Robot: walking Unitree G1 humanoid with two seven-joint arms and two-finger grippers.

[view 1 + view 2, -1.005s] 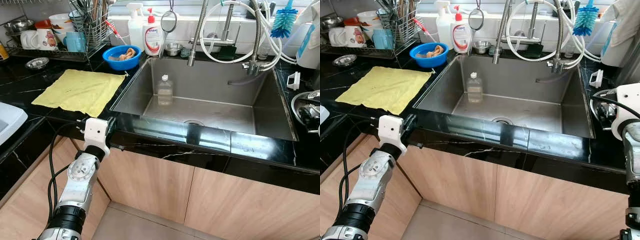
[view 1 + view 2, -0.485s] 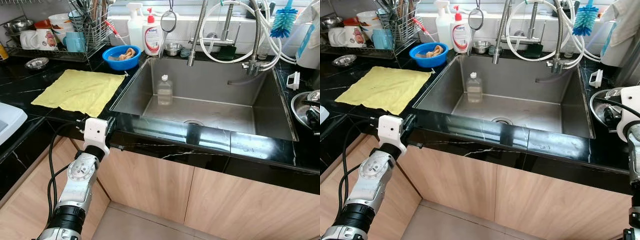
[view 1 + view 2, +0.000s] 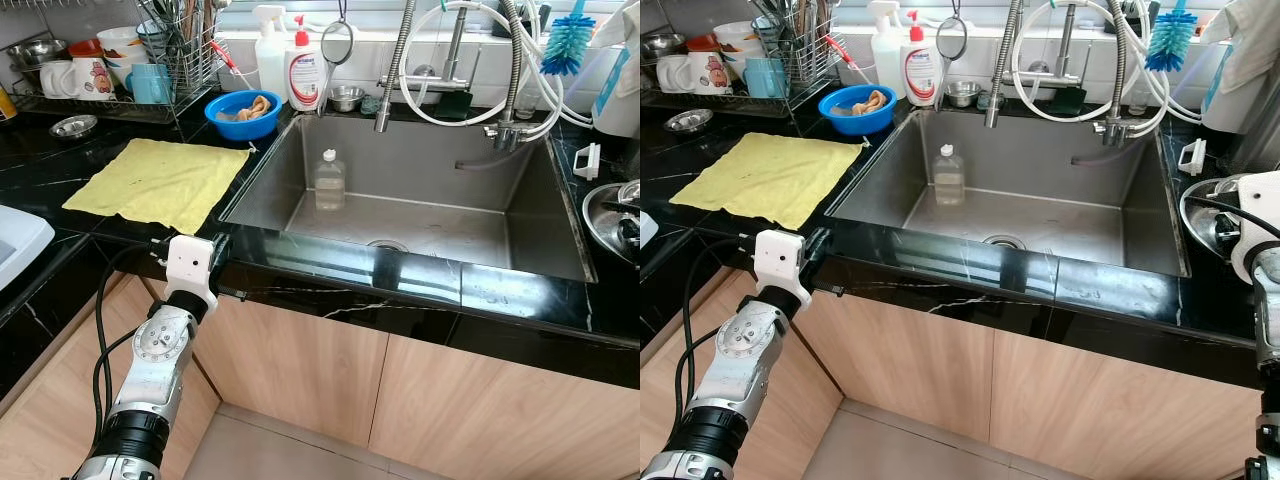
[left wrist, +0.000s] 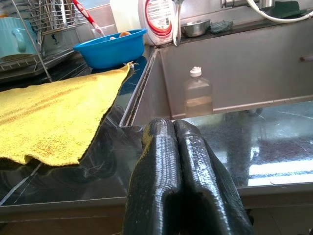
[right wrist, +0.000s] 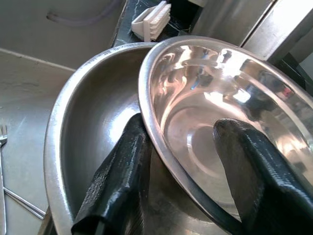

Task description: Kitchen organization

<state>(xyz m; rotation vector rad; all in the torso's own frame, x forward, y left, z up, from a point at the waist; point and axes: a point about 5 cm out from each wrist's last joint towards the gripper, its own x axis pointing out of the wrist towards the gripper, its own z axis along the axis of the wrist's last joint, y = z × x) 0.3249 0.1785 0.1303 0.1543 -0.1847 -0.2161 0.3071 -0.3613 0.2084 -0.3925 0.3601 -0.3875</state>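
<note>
at about 3 o'clock of the sink, the right gripper straddles the rim of a steel bowl nested tilted in a larger steel bowl, fingers spread (the wrist view shows this; the head views catch just the bowls' edge). the left gripper, fingers pressed together, sits at 7 o'clock beside the yellow cloth.

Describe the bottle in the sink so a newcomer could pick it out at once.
Start at the steel sink set in the black counter. Inside it, near its back left corner, stands a small clear bottle with a white cap. Unlike the opaque white soap bottles on the ledge behind, it is see-through and sits down in the basin.
</note>
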